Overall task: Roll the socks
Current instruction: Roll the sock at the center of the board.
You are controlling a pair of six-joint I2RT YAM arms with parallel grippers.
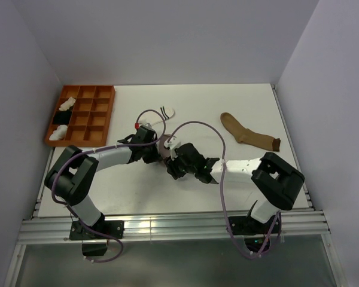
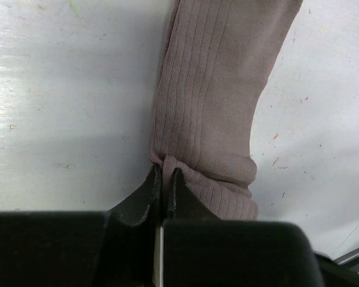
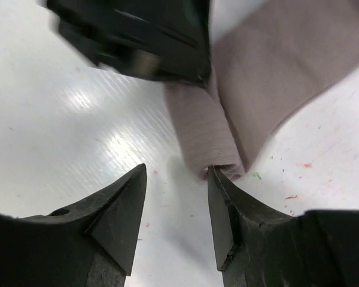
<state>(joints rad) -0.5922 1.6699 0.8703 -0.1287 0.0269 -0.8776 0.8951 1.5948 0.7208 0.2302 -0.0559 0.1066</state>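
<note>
Pinching a fold of the grey sock (image 2: 209, 107) tight with the left gripper (image 2: 164, 172); far end cut off past the fingertips. Keeping the right gripper (image 3: 176, 172) spread, gripping nothing, with the rolled end just ahead of one tip. From above, hardly made out beneath the two grippers.

3 socks (image 1: 248, 134), 1 tray (image 1: 99, 119), 3 bundles (image 1: 66, 104).

Tray (image 1: 100, 113) left, lone sock (image 1: 246, 135) right
</note>
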